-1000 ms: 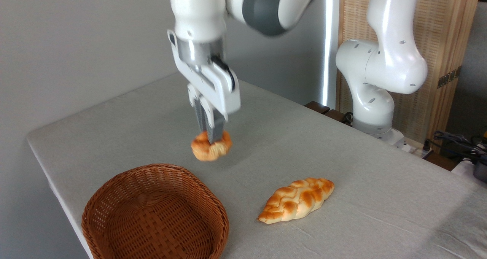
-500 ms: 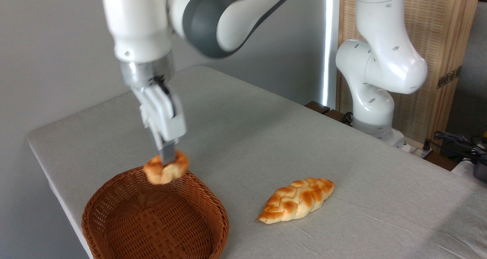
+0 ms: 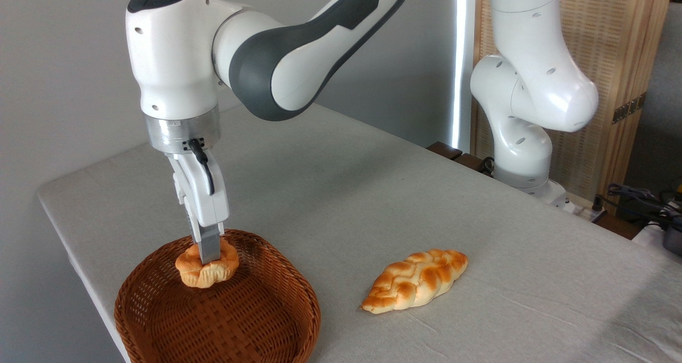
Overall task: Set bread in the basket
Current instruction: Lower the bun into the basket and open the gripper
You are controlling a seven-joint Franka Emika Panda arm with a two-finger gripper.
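The bread (image 3: 206, 269), a small knobbly golden-orange bun, hangs inside the rim of the basket (image 3: 282, 320), over its far-left part. My gripper (image 3: 209, 257) points straight down and is shut on the bun, its fingers pressed into the bun's top. The basket is a round, shallow, reddish-brown wicker one at the table's front left. I cannot tell whether the bun touches the basket floor; it looks slightly above it.
A longer braided loaf (image 3: 414, 281) with pale stripes lies on the grey tablecloth to the right of the basket. The arm's white base (image 3: 525, 139) stands at the back right, with cables (image 3: 639, 198) beyond it. The table's left edge runs close to the basket.
The gripper carried the bun from above the table's middle leftward and toward the front, then down, so it now sits within the basket's rim instead of over its far edge.
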